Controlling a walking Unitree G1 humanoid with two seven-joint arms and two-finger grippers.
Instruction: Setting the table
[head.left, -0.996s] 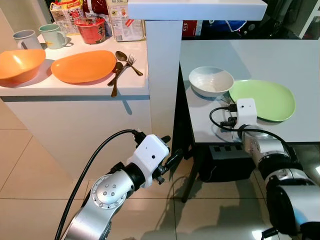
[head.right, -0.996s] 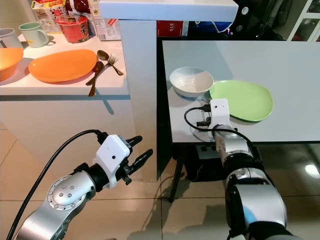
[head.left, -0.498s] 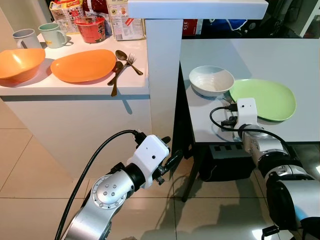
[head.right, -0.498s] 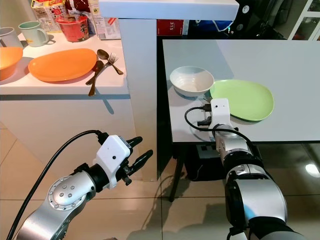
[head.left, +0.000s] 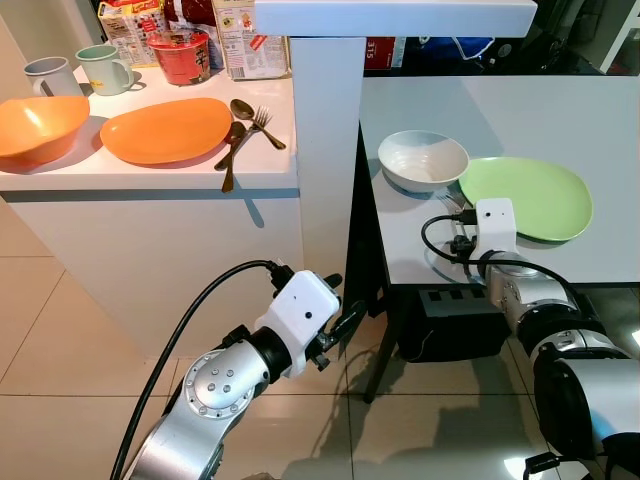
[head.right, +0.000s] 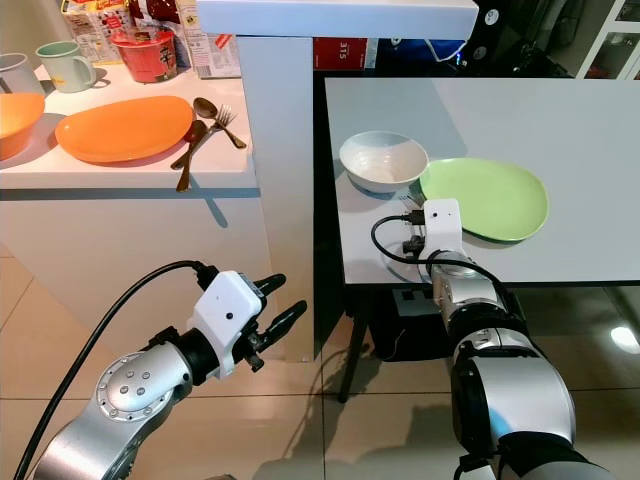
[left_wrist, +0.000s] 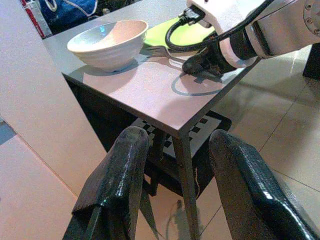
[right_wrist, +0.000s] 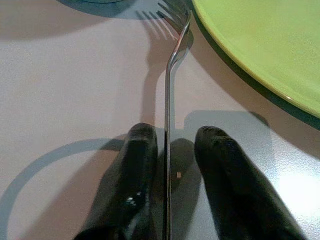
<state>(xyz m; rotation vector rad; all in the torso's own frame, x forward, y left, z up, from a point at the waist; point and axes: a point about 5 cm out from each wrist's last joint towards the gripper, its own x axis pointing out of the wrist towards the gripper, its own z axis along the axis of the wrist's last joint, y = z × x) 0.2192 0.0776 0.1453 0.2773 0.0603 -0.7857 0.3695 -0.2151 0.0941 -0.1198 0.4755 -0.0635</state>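
lying flat on the grey surface (head.left: 540, 110) beside the round green plate (right_wrist: 260, 45), the thin silver metal fork (right_wrist: 170, 100) looks light, stiff and slippery; the right hand (right_wrist: 170, 150) straddles its handle, released. left hand (left_wrist: 180, 190) hangs spread, idle.

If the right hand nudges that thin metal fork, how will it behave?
The thin metal fork looks stiff, so it likely won't bend. On the smooth grey table it would probably slide easily. Lying flat between the right hand fingers, it may be awkward to lift.

Head pair looks down; both wrist views share fork (right_wrist: 172, 75).
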